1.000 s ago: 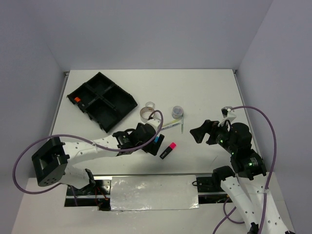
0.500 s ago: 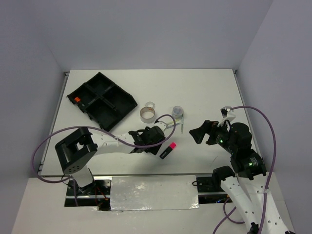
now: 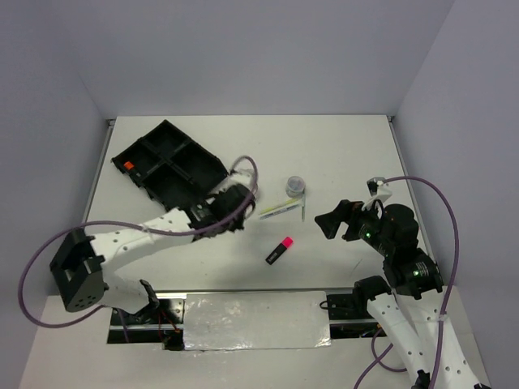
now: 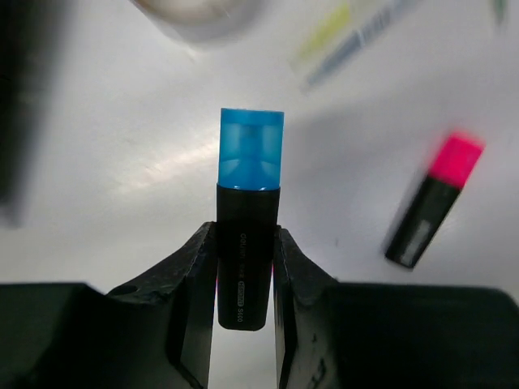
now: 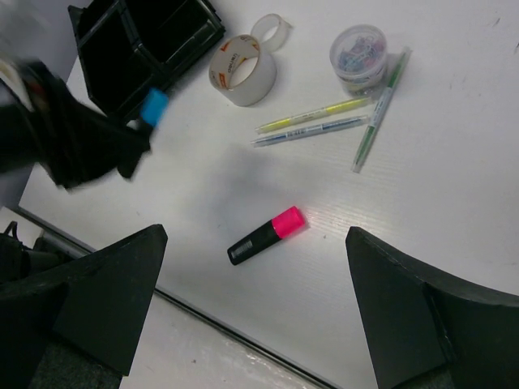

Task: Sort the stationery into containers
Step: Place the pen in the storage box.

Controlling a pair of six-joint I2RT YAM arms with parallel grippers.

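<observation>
Left wrist: left claw point(image 4: 246, 251) grasps blue highlighter point(image 4: 250, 186).
Change: highlighter lifted off worktop point(image 3: 340, 154), carried 10 o'clock toward tray point(image 3: 169, 160).
Right claw point(image 3: 334, 220): spread wide, unmoved.

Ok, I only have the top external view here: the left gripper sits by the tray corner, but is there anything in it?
Observer: Yes. The left wrist view shows the left gripper shut on the blue-capped highlighter, clamping its black body, cap clear of the grip.
Operator: And the round thing by the pens, is that tape?
Observer: No. The right wrist view shows a small clear tub holding coloured clips; the tape roll lies nearer the tray.
Operator: How many pens?
Observer: Three in the right wrist view: two side by side, a green pen angled beside the tub.
</observation>
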